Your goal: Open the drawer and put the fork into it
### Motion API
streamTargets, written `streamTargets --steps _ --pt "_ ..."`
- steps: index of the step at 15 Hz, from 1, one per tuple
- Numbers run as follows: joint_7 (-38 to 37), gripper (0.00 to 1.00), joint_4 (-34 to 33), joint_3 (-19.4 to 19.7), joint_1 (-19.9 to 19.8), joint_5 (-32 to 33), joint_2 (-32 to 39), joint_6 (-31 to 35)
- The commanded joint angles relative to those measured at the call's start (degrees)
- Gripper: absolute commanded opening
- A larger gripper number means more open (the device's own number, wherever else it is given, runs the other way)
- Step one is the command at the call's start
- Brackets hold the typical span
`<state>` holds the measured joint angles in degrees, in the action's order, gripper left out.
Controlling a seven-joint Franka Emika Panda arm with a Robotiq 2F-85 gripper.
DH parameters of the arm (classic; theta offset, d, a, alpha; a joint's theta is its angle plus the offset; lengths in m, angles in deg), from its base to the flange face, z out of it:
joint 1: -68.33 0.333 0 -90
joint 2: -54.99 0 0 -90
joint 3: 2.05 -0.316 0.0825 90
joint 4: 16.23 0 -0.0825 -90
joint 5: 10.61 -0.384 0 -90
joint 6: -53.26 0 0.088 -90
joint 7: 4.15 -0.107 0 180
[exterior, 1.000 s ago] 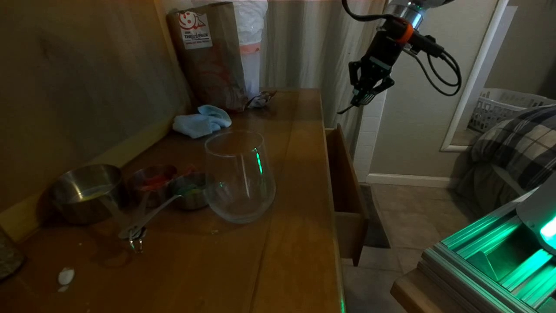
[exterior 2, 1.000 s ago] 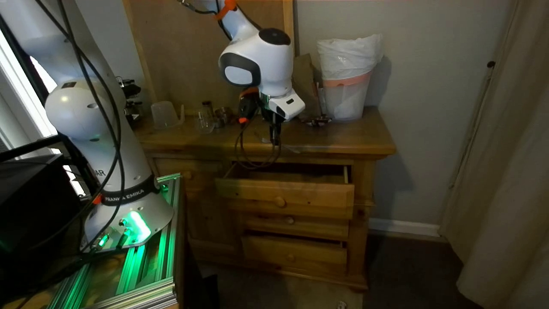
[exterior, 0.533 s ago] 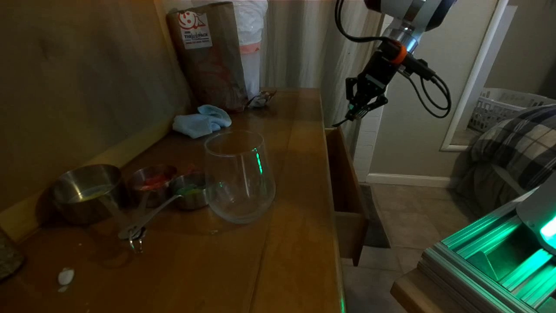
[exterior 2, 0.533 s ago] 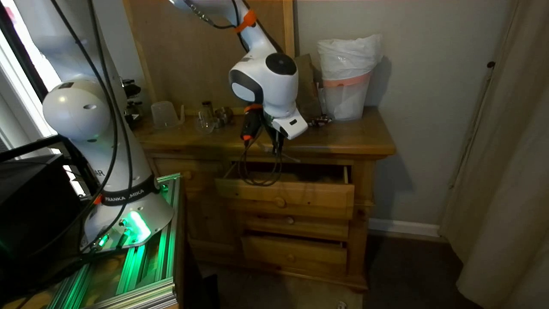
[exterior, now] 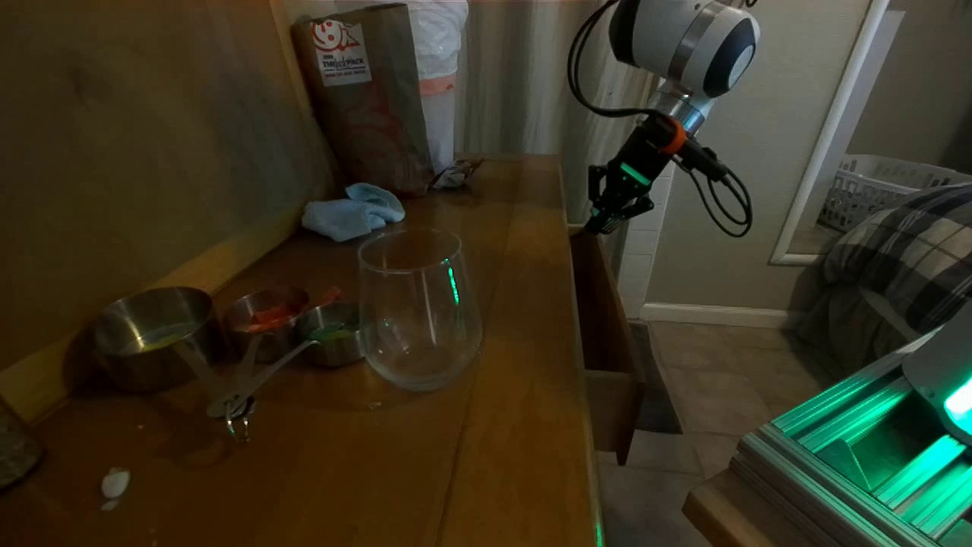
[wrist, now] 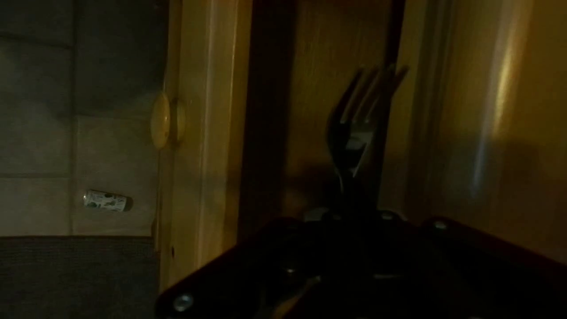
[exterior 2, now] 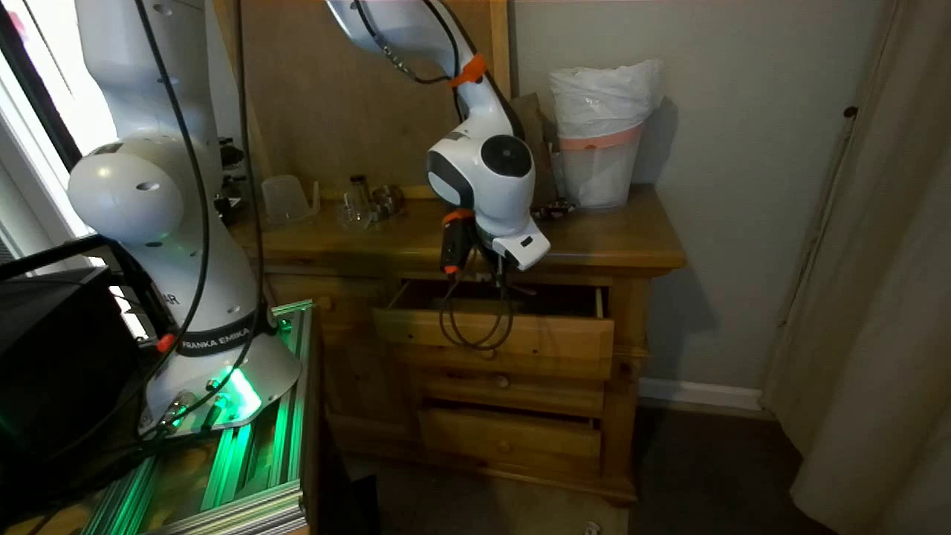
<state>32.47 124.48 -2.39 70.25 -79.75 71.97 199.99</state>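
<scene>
Drawer (exterior 2: 535, 343), topmost, right side, standing open; that step reads done. Gripper (wrist: 354, 215), above or just in it (depth unclear), pinches the fork (wrist: 352, 144), tines overlapping the opening's right edge in wrist view. Likely placing; next: nudge toward drawer front, lower, release.

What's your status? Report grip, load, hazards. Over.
Black two-fingered hand shut on slim dark metal fork. Fork at mouth of open brown wooden top drawer, not yet released. Edge of brown wooden cabinet top close by in wrist view; could snag.
</scene>
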Motion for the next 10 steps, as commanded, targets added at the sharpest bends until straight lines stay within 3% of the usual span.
streamTargets --steps 1,5,6,7,10 --pt "6.41 0.02 -4.36 -1.0 -0.72 -6.42 5.67 2.9" --pt "11.69 0.02 -7.46 -1.54 -1.51 -12.71 8.66 1.22" --pt "8.23 0.02 -5.14 -0.42 -0.13 -9.05 7.13 2.46" --pt "8.7 0.07 -5.55 -0.44 -0.15 -9.32 7.66 2.36" --pt "8.69 0.07 -5.53 -0.43 -0.14 -9.3 7.79 2.36"
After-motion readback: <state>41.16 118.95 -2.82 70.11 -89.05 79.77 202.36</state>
